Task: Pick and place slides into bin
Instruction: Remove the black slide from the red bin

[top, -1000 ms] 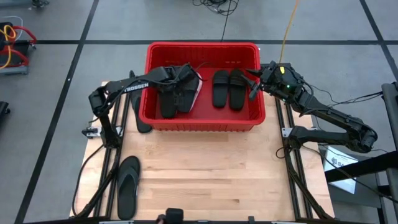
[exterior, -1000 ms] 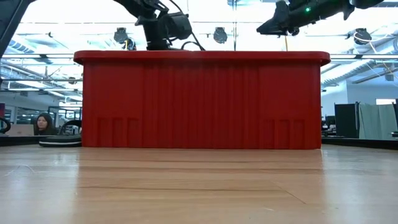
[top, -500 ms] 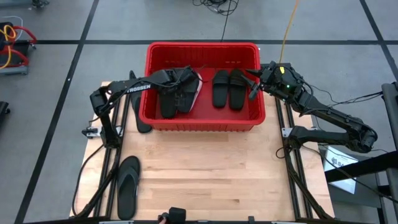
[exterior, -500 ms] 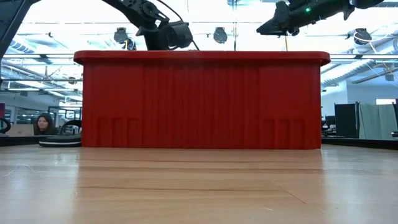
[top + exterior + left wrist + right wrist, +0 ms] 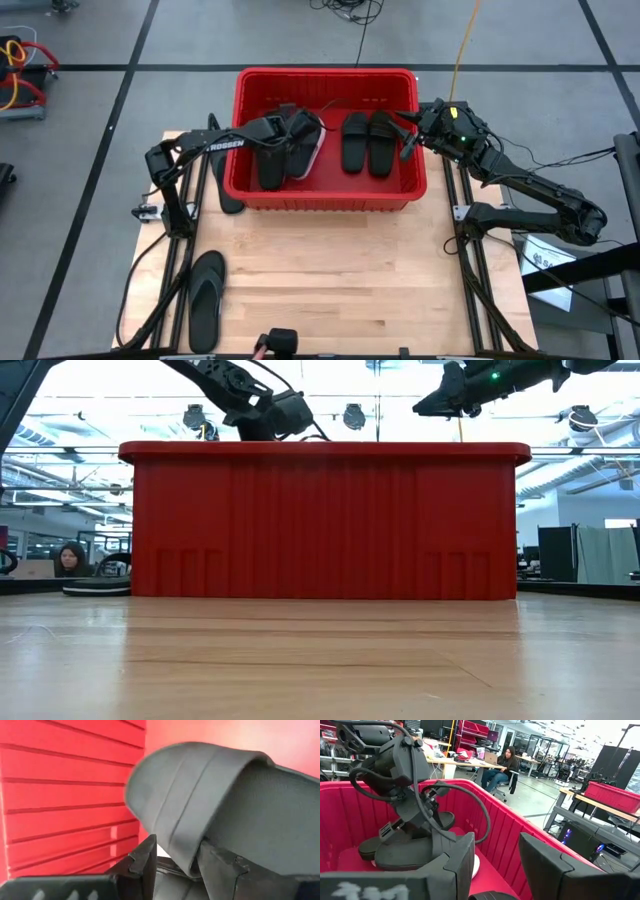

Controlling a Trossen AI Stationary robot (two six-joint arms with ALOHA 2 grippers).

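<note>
The red bin (image 5: 328, 196) stands at the table's far middle. Inside it lie a pair of black slides (image 5: 365, 142) on the right and a pile of black slides on the left, one with a white sole edge. My left gripper (image 5: 292, 128) reaches into the bin's left half, slanting down, shut on a dark slide (image 5: 210, 795) above that pile. My right gripper (image 5: 404, 135) hangs level over the bin's right rim, open, with nothing between its fingers (image 5: 465, 857). A black slide (image 5: 205, 300) lies on the table at the near left, and another (image 5: 228, 190) lies left of the bin. My left gripper pinches the wide strap of the dark slide at its edge (image 5: 181, 851) between its two fingers. The fingers come slanting down from the table's left side. The slide (image 5: 405, 851) sits low inside the bin over the pile; whether it rests on the slides below, I cannot tell.
The bin's tall walls and thick rim (image 5: 320, 452) surround both grippers' working room. Bare wooden table (image 5: 330, 270) spreads in front of the bin. A person (image 5: 70, 558) sits in the room beyond the table.
My left gripper has tipped further downward and sunk a little into the bin, carrying the dark slide down toward the pile.
</note>
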